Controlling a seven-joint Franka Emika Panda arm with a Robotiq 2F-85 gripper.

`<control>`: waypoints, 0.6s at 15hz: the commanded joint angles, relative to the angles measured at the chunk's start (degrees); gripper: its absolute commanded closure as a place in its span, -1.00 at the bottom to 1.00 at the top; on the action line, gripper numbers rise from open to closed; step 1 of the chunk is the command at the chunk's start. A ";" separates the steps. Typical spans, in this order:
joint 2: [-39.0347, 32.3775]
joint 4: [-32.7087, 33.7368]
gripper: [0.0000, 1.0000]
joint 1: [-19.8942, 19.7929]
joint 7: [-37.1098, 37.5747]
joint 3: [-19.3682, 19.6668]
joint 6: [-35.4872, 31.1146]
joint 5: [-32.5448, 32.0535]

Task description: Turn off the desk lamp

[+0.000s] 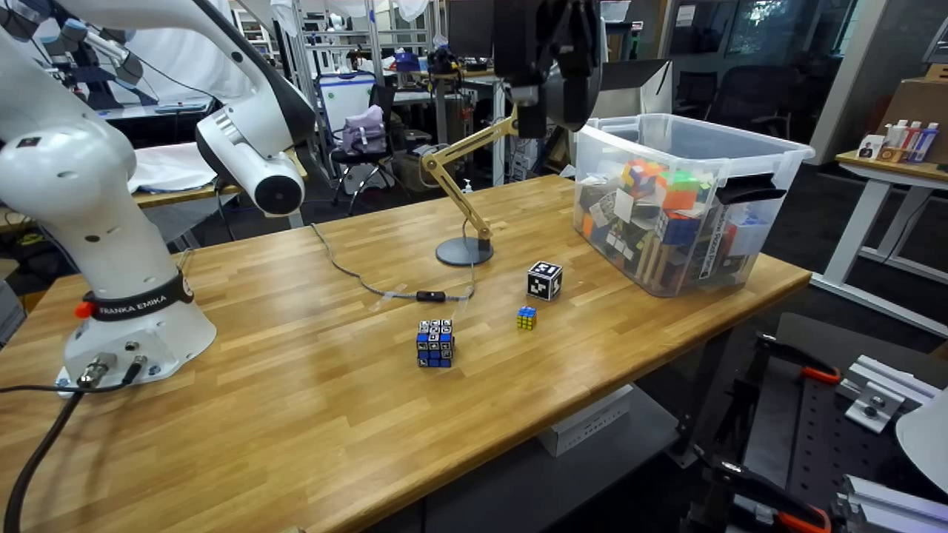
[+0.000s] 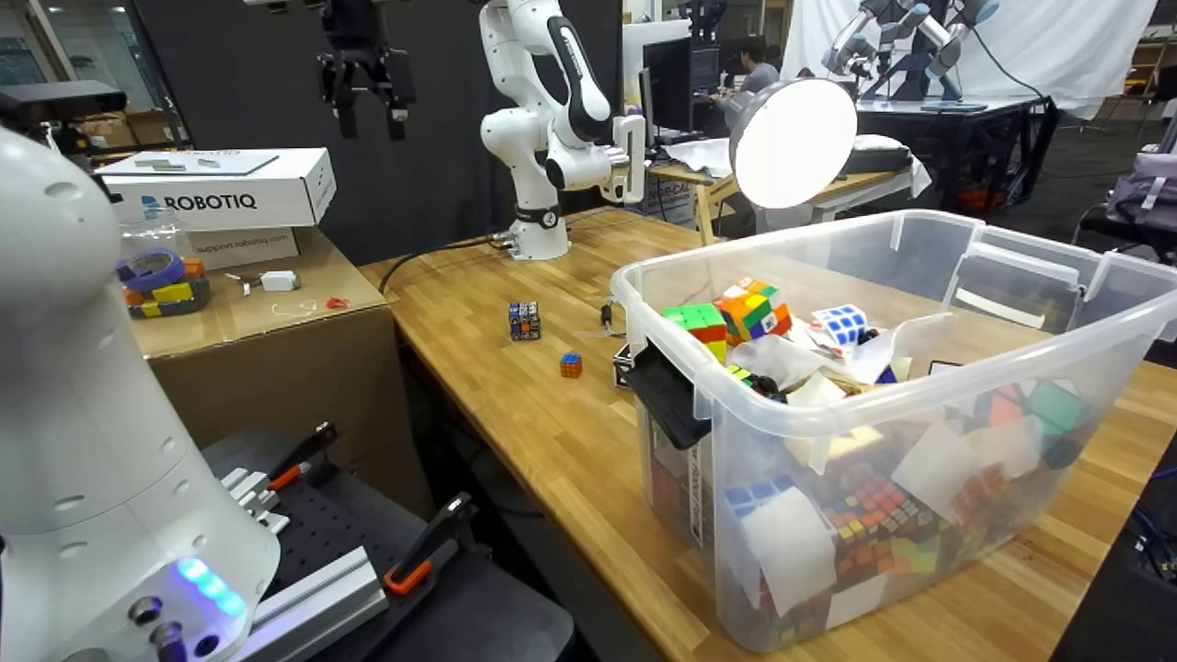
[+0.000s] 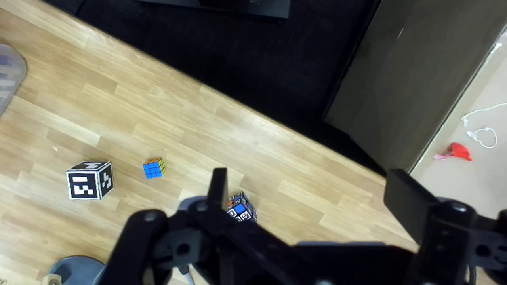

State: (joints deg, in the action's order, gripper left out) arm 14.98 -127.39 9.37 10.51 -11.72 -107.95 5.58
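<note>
The desk lamp has a jointed tan wooden arm (image 1: 444, 178) and a round dark base (image 1: 464, 252) on the table. Its round shade (image 2: 798, 142) faces an exterior view and glows bright white, so the lamp is lit. The lamp's cord carries a small black inline switch (image 1: 431, 296), which also shows in an exterior view (image 2: 606, 315). In the wrist view the base (image 3: 77, 271) is partly cut off at the bottom left. My gripper (image 2: 371, 126) is open and empty, high above the table. In the wrist view its fingers (image 3: 307, 174) stand wide apart.
A patterned blue cube (image 1: 435, 343), a tiny cube (image 1: 526, 317) and a black-and-white marker cube (image 1: 544, 280) sit near the cord. A clear bin (image 2: 883, 414) of puzzle cubes stands beside the lamp. Another white arm (image 1: 96, 200) is mounted at the table's far end.
</note>
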 commanded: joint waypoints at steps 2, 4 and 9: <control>-0.76 0.63 -1.00 -0.09 0.96 -0.18 -1.37 -0.69; -2.20 1.27 -1.00 -0.45 1.32 -0.18 -3.76 -1.74; -8.47 3.54 -1.00 -1.52 0.57 1.70 -9.80 -1.50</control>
State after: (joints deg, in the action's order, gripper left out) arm 10.71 -126.84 8.51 10.92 -10.64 -116.21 4.60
